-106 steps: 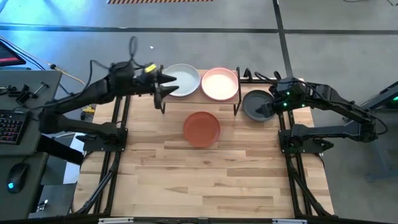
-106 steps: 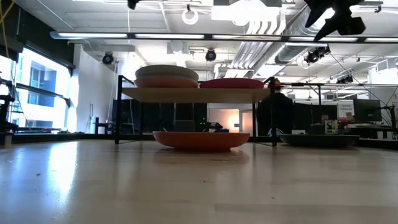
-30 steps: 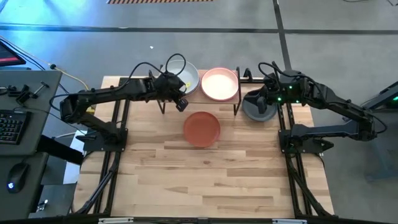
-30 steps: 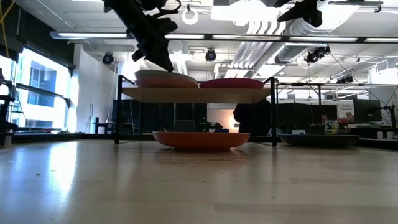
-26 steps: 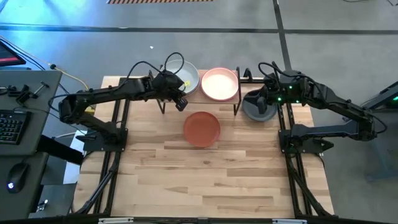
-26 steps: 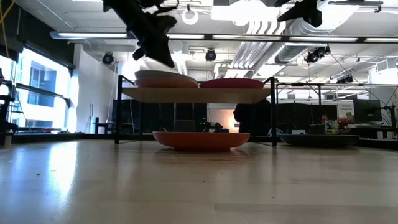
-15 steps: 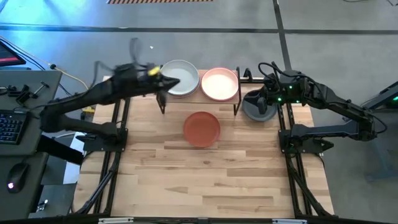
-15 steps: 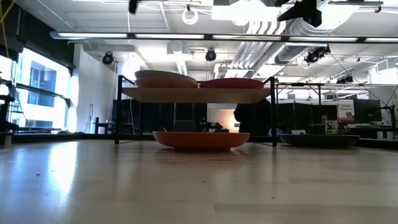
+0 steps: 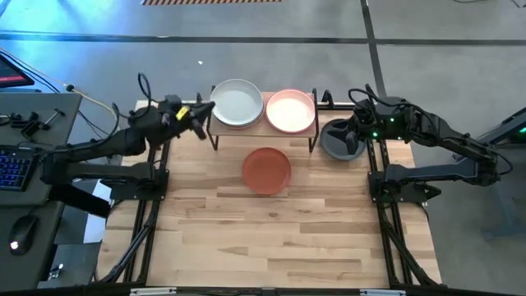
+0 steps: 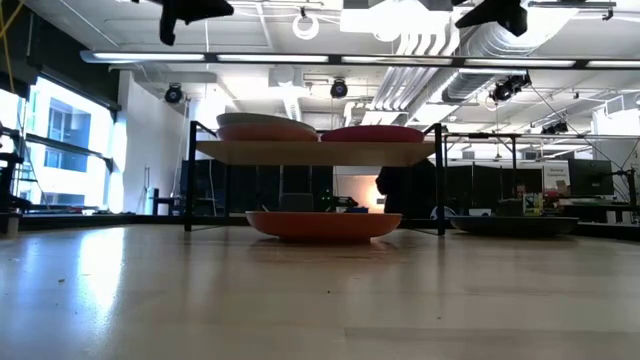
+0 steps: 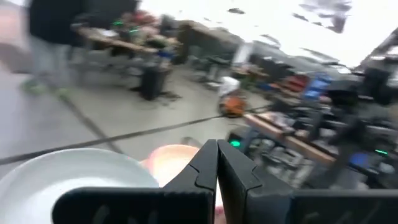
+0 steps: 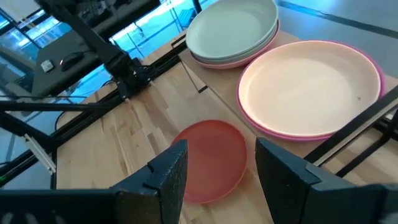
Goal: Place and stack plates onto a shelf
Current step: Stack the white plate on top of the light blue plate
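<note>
The shelf [image 10: 320, 152] stands at the table's far edge with a stack of plates and a single plate on it. The left stack has a pale grey-white plate [image 9: 237, 103] on top, and to its right is a single pink plate. A terracotta plate [image 9: 267, 168] lies on the table in front of the shelf. A dark grey plate [image 9: 337, 141] lies right of the shelf. My left gripper [image 9: 205, 111] is shut and empty, level, high up just left of the shelf. My right gripper [image 12: 221, 180] hangs open above the dark grey plate, holding nothing.
Black frame rails [image 9: 156, 189] run along both table sides. The near half of the wooden tabletop [image 9: 263, 238] holds no objects. A desk with a keyboard [image 9: 16, 168] stands beyond the left edge.
My left gripper, open before and now shut, has drawn back from beside the left stack toward the table's left edge, tipping from pointing down to level. The grey-white plate has shifted slightly back; the other plates have stayed where they were.
</note>
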Tool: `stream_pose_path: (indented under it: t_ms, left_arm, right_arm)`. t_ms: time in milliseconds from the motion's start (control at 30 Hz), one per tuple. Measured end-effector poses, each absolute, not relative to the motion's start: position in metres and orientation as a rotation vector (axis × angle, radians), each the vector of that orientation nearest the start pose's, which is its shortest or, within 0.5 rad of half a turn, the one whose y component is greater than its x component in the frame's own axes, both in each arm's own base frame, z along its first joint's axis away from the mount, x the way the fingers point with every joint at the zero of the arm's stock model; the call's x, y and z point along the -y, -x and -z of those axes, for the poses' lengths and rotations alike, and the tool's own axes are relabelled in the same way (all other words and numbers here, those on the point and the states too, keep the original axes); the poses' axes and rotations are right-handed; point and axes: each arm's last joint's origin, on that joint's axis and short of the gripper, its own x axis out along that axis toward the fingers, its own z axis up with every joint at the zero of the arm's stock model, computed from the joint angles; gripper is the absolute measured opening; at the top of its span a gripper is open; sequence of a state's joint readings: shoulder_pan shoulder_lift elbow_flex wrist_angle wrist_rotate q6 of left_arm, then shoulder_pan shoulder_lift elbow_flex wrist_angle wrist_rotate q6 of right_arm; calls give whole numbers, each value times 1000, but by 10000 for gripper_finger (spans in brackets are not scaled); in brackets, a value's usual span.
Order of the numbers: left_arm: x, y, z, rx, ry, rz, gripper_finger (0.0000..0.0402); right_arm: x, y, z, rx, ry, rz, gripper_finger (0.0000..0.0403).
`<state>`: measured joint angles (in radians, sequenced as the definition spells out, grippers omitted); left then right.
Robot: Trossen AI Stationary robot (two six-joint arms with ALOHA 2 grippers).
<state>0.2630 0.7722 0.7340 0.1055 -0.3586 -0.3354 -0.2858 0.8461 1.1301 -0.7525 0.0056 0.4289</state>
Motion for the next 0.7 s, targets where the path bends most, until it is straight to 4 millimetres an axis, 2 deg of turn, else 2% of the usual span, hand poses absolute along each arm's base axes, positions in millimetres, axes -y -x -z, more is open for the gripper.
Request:
stream_pose_path:
  t_ms: [100, 200, 333, 400, 500, 700]
  left_arm:
    - [-69, -159, -362, 139, 313, -685, 0]
    - [-90, -159, -372, 5, 294, -814, 0]
    - [-125, -168, -361, -207, 337, -922, 0]
    - [-141, -174, -355, -248, 359, -942, 0]
    - [-161, -183, -333, -345, 424, -991, 0]
    - [-183, -196, -321, -287, 506, -1020, 0]
  right_arm:
    - [42, -143, -384, -393, -487, 389, 168]
    - [42, -143, -384, -392, -486, 388, 168]
    - [42, -143, -384, -389, -498, 391, 168]
    - [42, -143, -384, -387, -510, 394, 168]
    - [42, -143, -384, -385, -523, 396, 168]
    - [42, -143, -384, -385, -522, 400, 168]
